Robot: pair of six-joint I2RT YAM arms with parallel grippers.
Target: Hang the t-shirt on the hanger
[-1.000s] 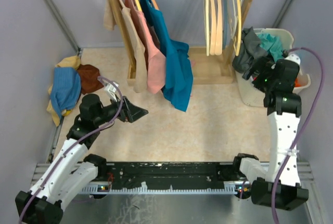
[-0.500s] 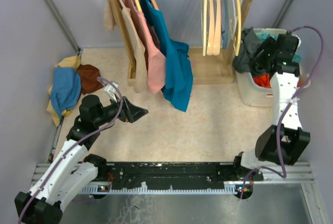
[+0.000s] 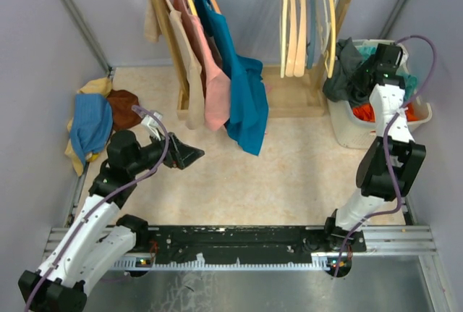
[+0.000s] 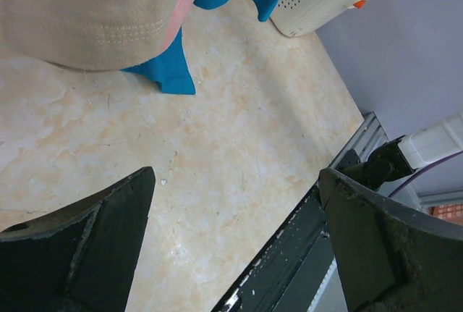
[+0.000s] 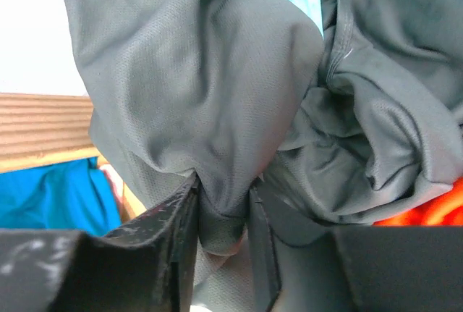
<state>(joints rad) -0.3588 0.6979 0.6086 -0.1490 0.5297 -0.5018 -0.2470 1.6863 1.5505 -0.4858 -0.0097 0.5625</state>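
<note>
fabric of the t-shirt [image 5: 195, 95] sits pinched in the right gripper [image 5: 224, 190] (over the basket [image 3: 346, 131]); left gripper [image 4: 235, 182] gapes wide.

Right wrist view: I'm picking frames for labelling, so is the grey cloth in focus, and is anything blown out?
Right wrist view: the dark charcoal-grey cotton t-shirt shows its weave sharply; the right claw at the bottom edge is dark, slightly soft; the upper-left corner is washed out white. Top external view: even light, no glare.
</note>
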